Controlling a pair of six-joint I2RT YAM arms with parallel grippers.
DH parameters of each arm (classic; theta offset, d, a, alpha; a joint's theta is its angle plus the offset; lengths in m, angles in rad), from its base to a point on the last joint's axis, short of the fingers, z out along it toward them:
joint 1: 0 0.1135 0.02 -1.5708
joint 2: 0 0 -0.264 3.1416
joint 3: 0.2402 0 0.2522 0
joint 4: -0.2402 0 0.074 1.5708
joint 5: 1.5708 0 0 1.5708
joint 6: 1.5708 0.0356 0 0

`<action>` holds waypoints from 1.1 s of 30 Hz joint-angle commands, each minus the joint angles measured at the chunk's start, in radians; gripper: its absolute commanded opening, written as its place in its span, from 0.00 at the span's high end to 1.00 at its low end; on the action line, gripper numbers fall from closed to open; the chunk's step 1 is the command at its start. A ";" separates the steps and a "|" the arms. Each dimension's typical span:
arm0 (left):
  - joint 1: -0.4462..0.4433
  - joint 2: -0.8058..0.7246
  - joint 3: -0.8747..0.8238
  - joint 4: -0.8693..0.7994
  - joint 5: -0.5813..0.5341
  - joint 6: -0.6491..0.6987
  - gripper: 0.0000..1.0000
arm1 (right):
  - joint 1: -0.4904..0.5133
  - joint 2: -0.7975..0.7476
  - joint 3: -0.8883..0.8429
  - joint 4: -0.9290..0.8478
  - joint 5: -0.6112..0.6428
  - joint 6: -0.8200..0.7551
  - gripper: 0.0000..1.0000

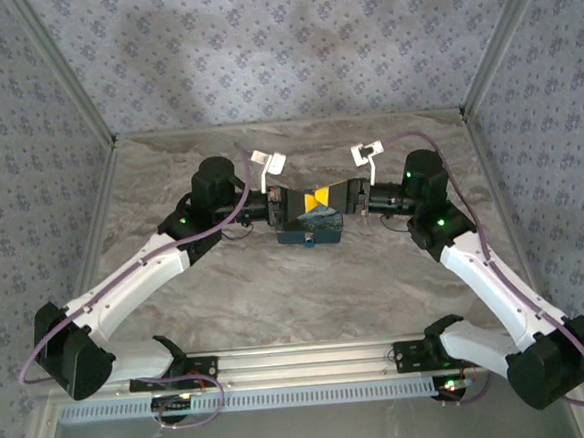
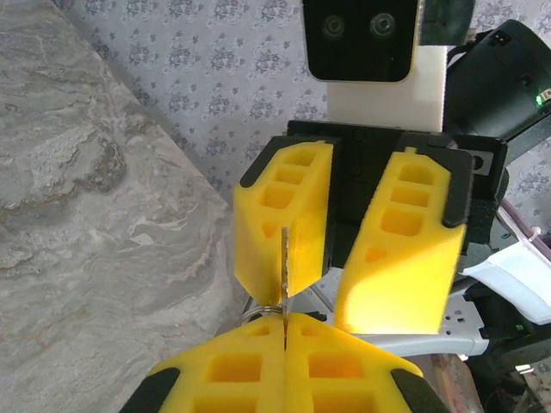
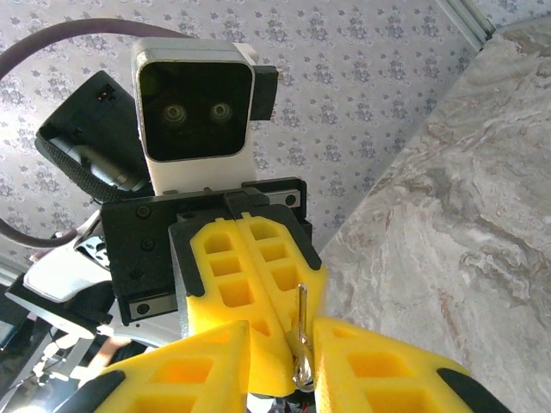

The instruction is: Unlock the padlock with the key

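Early yet: the left tool (image 2: 284, 331) is clamped on the thin silver metal key (image 2: 284, 258), the right tool (image 2: 331, 301) stands parted around it, and the padlocked dark blue box (image 1: 311, 236) lies on the grey marbled tabletop (image 1: 278, 300) below, the key not yet inserted.

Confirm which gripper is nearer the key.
Left. Left gripper is shut on the key, blade sticking out ahead. Right gripper faces it, jaws open, blade tip close to one jaw.

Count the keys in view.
1: the key, pinched in the shut left gripper, blade pointing at the right gripper. Its ring may carry others, hidden.
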 commanded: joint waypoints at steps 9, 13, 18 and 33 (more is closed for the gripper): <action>-0.005 -0.028 0.003 0.047 -0.008 -0.006 1.00 | 0.014 -0.009 -0.006 0.047 -0.009 0.000 0.92; -0.004 -0.029 0.001 0.046 -0.018 -0.007 1.00 | 0.013 -0.010 0.002 0.009 -0.001 -0.029 0.97; 0.018 -0.046 0.001 -0.011 -0.070 -0.007 0.80 | 0.014 -0.024 0.061 -0.215 0.082 -0.210 1.00; 0.021 -0.064 0.115 -0.258 -0.348 -0.080 0.57 | 0.379 -0.079 0.137 -0.473 1.141 -0.780 1.00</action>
